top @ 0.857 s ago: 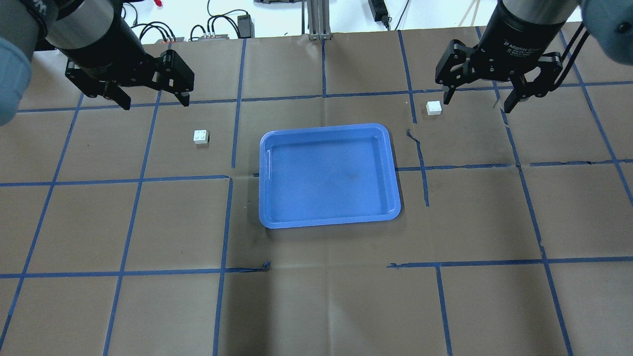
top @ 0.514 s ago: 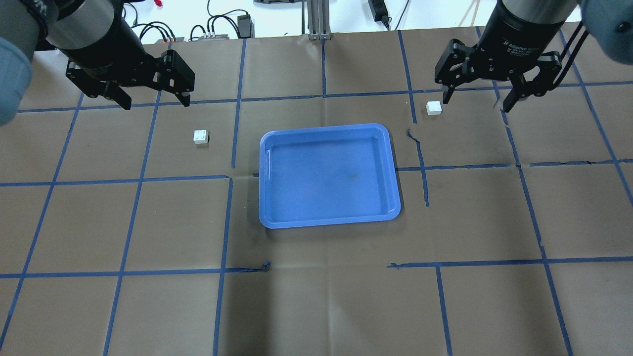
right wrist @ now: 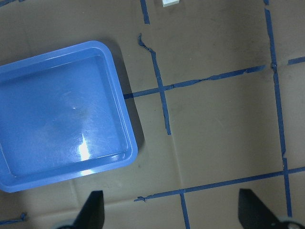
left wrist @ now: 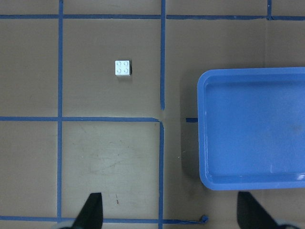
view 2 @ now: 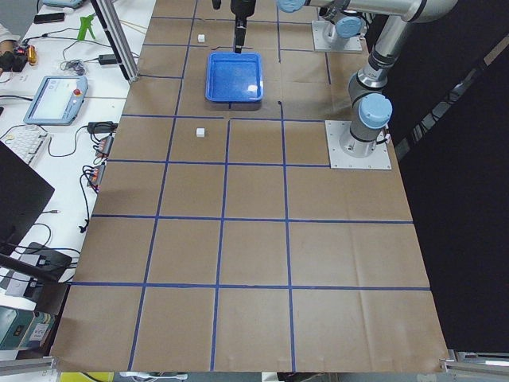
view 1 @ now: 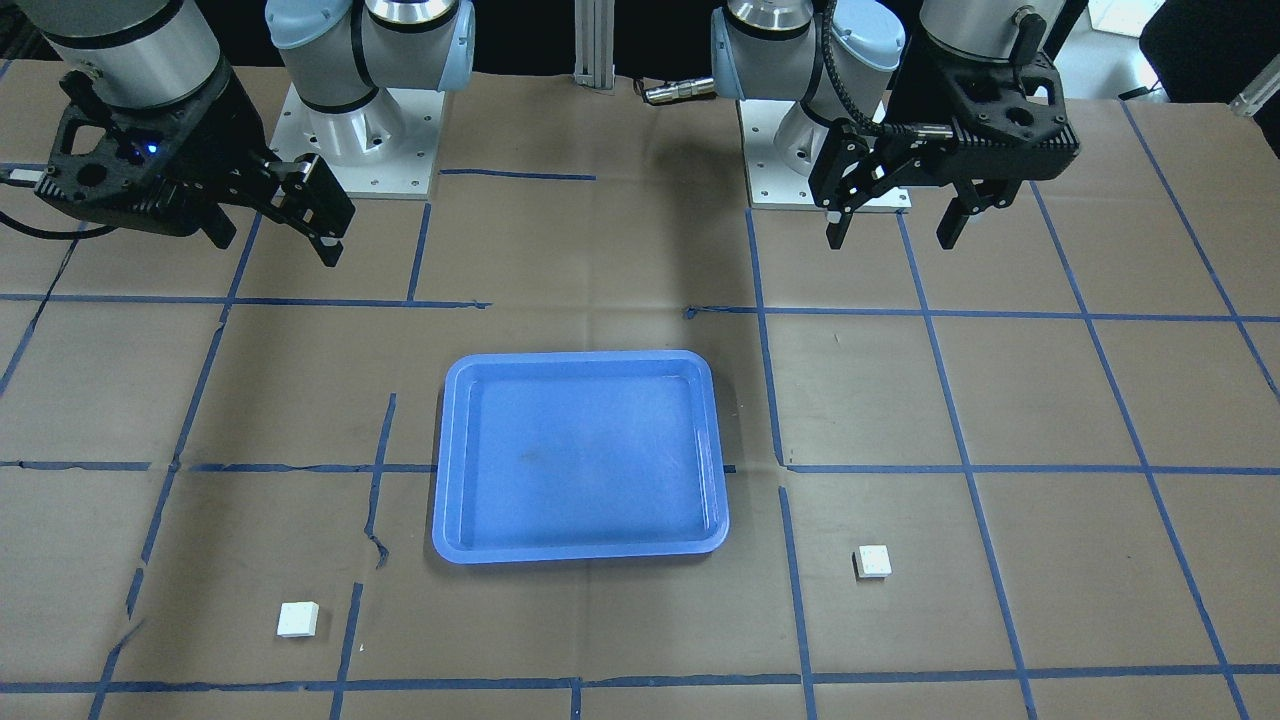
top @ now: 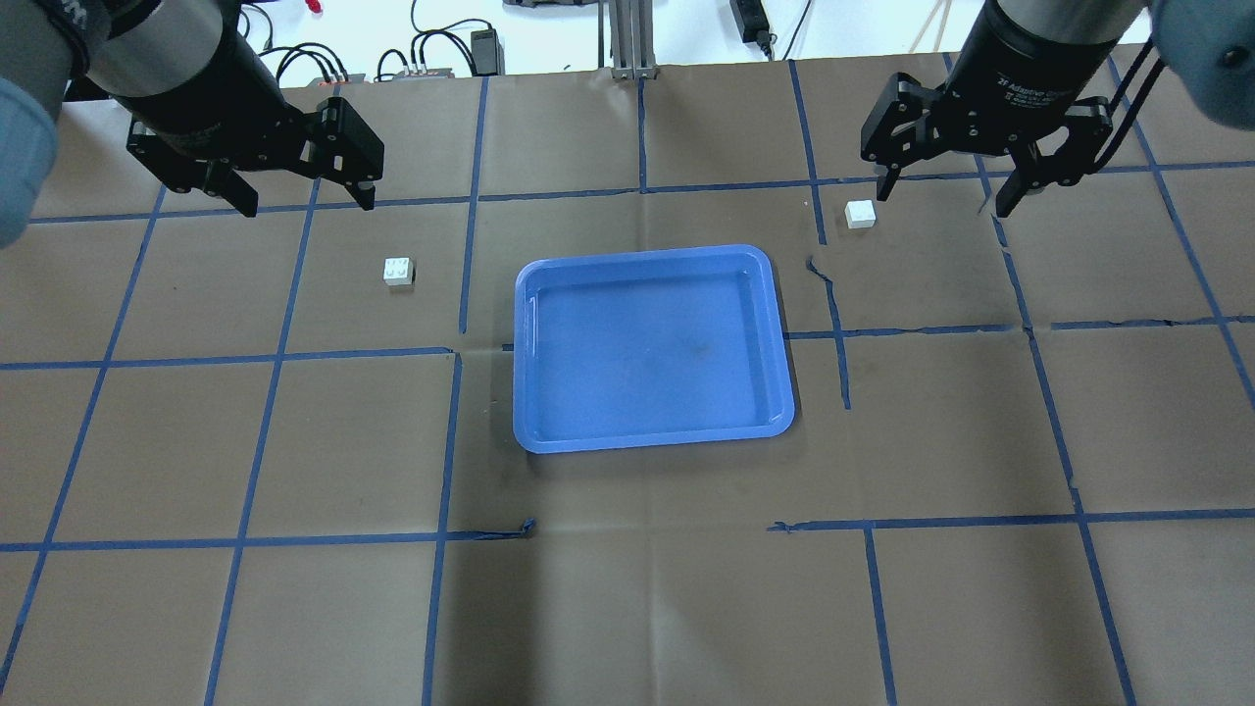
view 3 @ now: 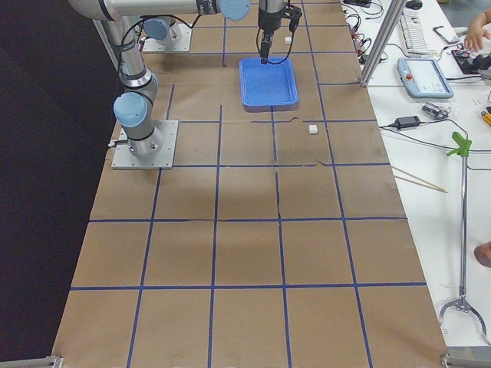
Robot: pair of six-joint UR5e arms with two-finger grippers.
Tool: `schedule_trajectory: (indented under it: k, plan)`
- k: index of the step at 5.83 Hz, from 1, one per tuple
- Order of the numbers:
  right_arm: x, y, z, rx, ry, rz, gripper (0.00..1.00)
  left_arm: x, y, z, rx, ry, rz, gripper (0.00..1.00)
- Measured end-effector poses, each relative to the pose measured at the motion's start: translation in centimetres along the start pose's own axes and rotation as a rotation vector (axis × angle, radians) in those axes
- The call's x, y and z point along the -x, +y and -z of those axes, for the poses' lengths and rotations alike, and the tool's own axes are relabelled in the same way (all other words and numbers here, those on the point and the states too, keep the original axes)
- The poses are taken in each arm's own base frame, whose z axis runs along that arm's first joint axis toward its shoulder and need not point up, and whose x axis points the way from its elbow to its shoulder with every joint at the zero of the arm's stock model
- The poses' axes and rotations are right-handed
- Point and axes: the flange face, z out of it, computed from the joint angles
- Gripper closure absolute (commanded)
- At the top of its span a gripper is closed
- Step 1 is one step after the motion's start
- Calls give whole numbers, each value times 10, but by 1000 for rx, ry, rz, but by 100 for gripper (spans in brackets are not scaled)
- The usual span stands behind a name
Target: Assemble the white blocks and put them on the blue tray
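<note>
Both the left jaws and the right jaws hang spread wide over the bench (top: pixel 627 588), gripping nothing. Seen from overhead, one white block (top: pixel 397 271), studs up, lies at 5 o'clock from the left jaws, apart from them. The other white block (top: pixel 860 214) lies at 8 o'clock from the right jaws, just outside the nearer finger. The blue tray (top: pixel 647 343) sits between the blocks.

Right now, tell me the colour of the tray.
Plain blue; the tray shows best in the overhead exterior view.

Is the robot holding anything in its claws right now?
No, nothing. The left gripper and right gripper are open and empty; both white blocks lie on the table.
</note>
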Motion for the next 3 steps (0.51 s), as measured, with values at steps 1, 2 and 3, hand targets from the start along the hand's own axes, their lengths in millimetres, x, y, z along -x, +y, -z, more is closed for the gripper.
schedule_trajectory:
  k: [1, 2, 3]
  plan:
    - [0, 1, -1, 2, -1, 20, 0, 1, 2, 1, 5, -3, 1, 1]
    - [0, 2, -1, 3, -2, 77, 0, 3, 4, 3, 12, -5, 2, 1]
    - [-1, 2, -2, 5, 3, 185, 0, 5, 5, 2, 17, -6, 3, 1]
